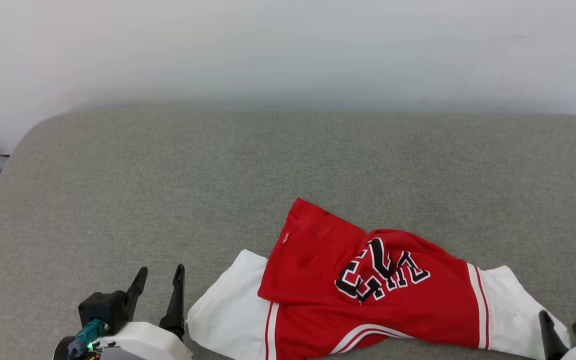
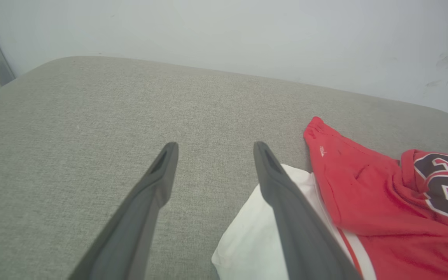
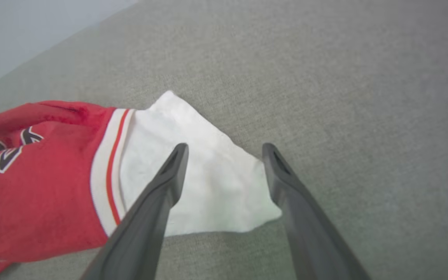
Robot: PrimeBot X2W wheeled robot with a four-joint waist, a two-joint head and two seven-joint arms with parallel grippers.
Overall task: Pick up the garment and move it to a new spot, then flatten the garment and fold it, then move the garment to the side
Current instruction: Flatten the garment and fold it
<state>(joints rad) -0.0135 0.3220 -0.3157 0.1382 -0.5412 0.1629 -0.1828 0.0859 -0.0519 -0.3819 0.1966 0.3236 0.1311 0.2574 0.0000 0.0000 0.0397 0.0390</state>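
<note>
Light was bright, even and diffuse, with no glare. In the head view the pale wall [image 1: 288, 50] looked washed out and hazy, and its meeting with the grey bench [image 1: 168, 190] was smeared soft. The garment [image 1: 368, 280] cast only a thin, faint shadow along its edges. Its white sleeve [image 3: 208, 186] was nearly blown out, folds barely showing. The left pincer [image 2: 212, 149] and right pincer [image 3: 226, 149] blurred towards the lens, and the bench's far edge bowed in the left wrist view.
</note>
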